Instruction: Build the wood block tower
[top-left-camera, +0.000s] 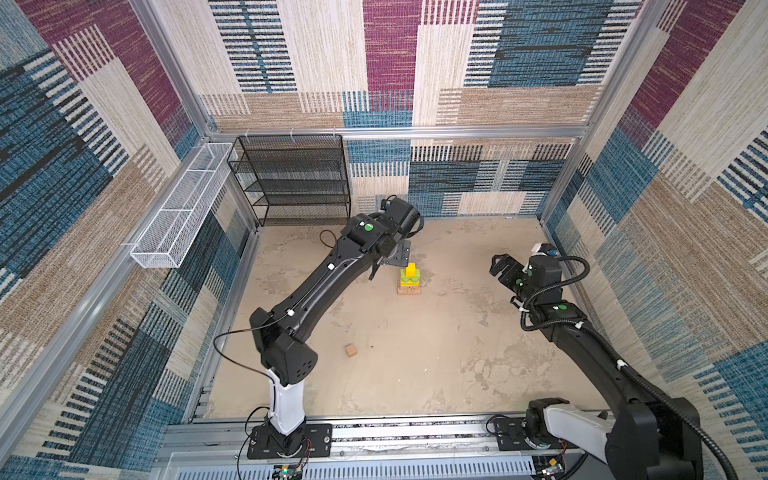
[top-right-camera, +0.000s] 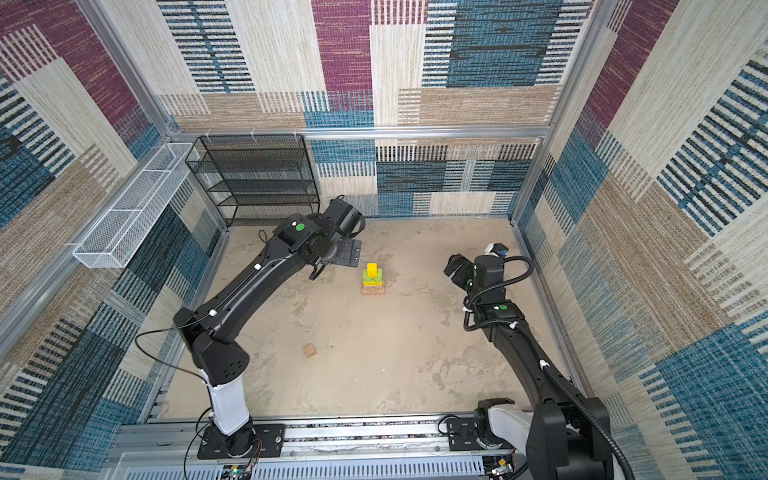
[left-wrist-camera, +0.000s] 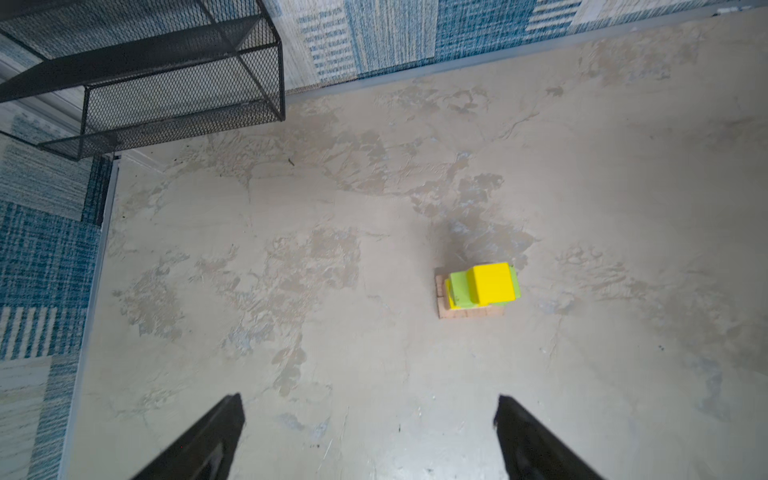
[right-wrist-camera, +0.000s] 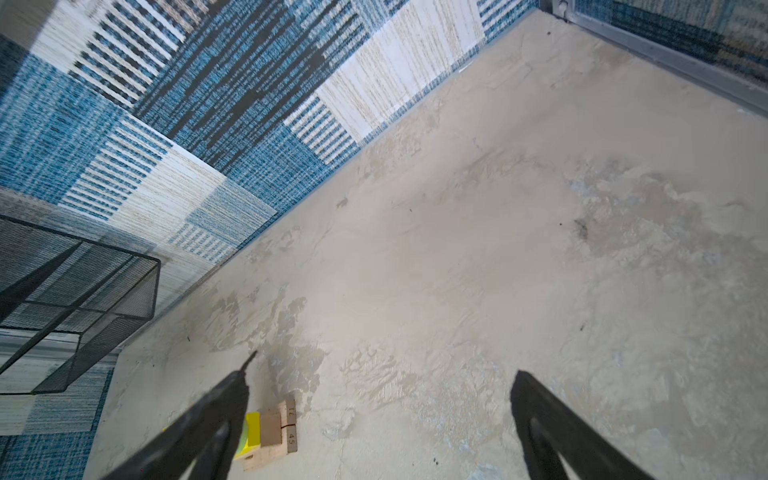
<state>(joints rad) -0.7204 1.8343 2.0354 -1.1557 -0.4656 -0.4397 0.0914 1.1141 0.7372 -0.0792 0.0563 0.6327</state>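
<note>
I have most of the tower (top-left-camera: 409, 281) up, just past the middle of the surface (top-left-camera: 436, 365) toward 12 o'clock: tan base, yellow and green layers, yellow cube (top-left-camera: 410, 269) on top. One tan cube (top-left-camera: 351, 350) lies loose at its 7 o'clock, so I judge that piece remains. My left claw (left-wrist-camera: 370, 409), near the tower's 9 o'clock, and right claw (right-wrist-camera: 378, 378), well off at 3 o'clock, both gape wide, empty.
</note>
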